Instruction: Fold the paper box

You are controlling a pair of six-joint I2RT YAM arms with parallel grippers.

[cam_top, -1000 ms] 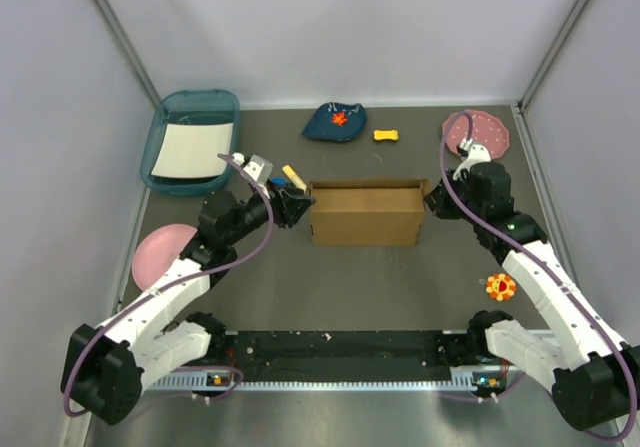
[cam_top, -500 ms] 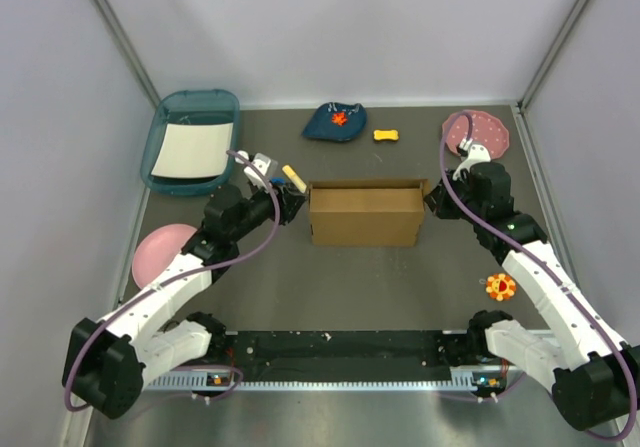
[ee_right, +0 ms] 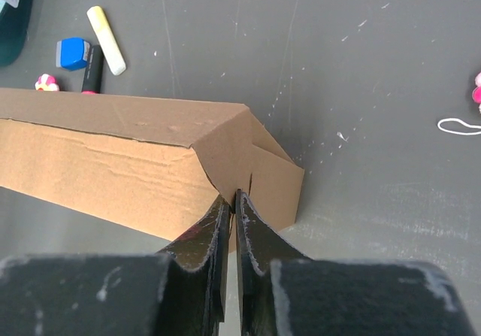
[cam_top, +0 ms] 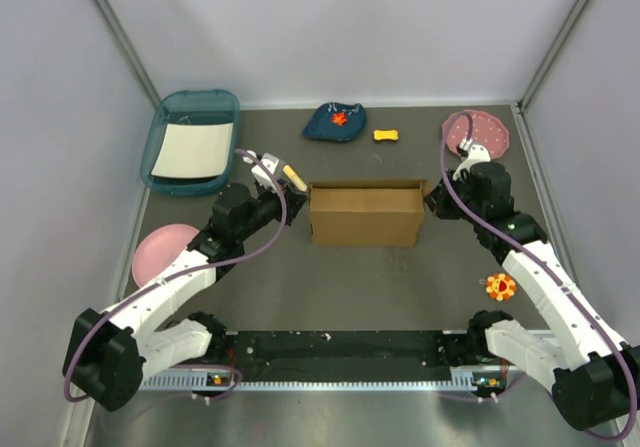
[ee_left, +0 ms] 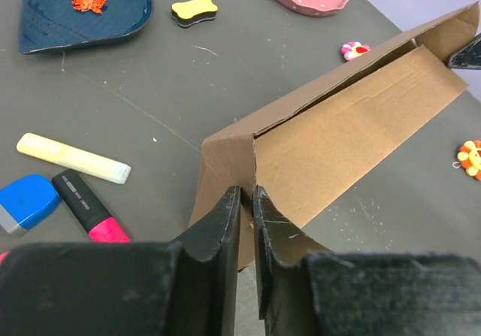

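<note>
- Top external view: the paper box (cam_top: 365,217) sits in the middle of the table (cam_top: 350,287), long side running left to right between the two arms. It is a raised hollow shell, not a flat sheet.
- The left gripper (ee_left: 244,201) is at the box's left end. Its jaws stand narrow with the upright edge of the end flap between them, which looks like a pinch on the cardboard.
- The right gripper (ee_right: 231,201) is at the right end, jaws all but together, nipping the end panel.
- Done, by my judgement: the long walls are up and the body is formed.
- Left to do: the left wrist view shows a gap open along the top seam, and the end flaps look untucked. Both ends and the closing remain.
- Count:
  - one box
  - one teal tray (cam_top: 160,145) holding one white sheet (cam_top: 192,150)
  - one speckled pink plate (cam_top: 480,134), far right
  - one plain pink plate (cam_top: 165,250), near left
  - one dark blue dish (cam_top: 335,122)
  - one yellow bone-shaped piece (cam_top: 386,135)
  - one yellow highlighter (ee_left: 73,158)
  - one blue block (ee_left: 26,201)
  - one black-and-pink marker (ee_left: 86,208)
  - at least two small toys, an orange flower toy (cam_top: 500,287) and a pink-and-yellow toy (ee_left: 353,49)
</note>
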